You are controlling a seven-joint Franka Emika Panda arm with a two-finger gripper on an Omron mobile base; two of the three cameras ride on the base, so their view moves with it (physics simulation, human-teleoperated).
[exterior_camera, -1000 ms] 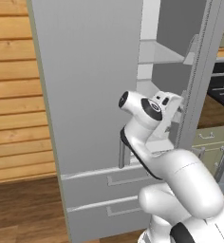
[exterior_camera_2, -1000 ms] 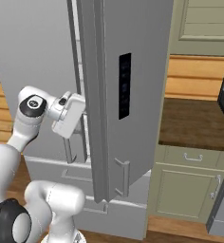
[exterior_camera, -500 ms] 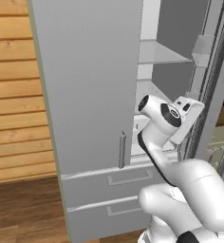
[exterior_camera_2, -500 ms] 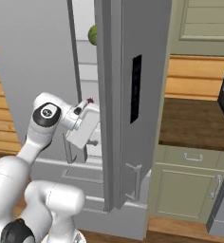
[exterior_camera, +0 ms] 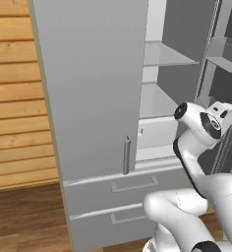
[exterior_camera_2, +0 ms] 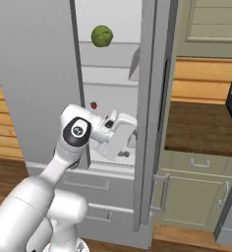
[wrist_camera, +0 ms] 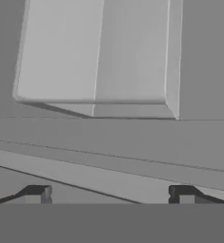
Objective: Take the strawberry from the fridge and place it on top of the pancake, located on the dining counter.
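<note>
Claw [wrist_camera: 109,194] gapes (empty) by the open right fridge door.

White glossy arm [exterior_camera_2: 44,197] w/ rounded bulbous links, dark grey joint caps & black seams, boxy white hand [exterior_camera_2: 119,135], two small dark finger tips [wrist_camera: 38,193].

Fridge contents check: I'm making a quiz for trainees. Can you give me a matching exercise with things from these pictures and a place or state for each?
Things:
1. strawberry
2. green leafy ball
3. gripper
4. right fridge door

Places or states:
A. on an upper fridge shelf
B. swung open
C. open, holding nothing
D. on a lower shelf

Pairs: 1-D, 2-A, 3-C, 4-B
</note>
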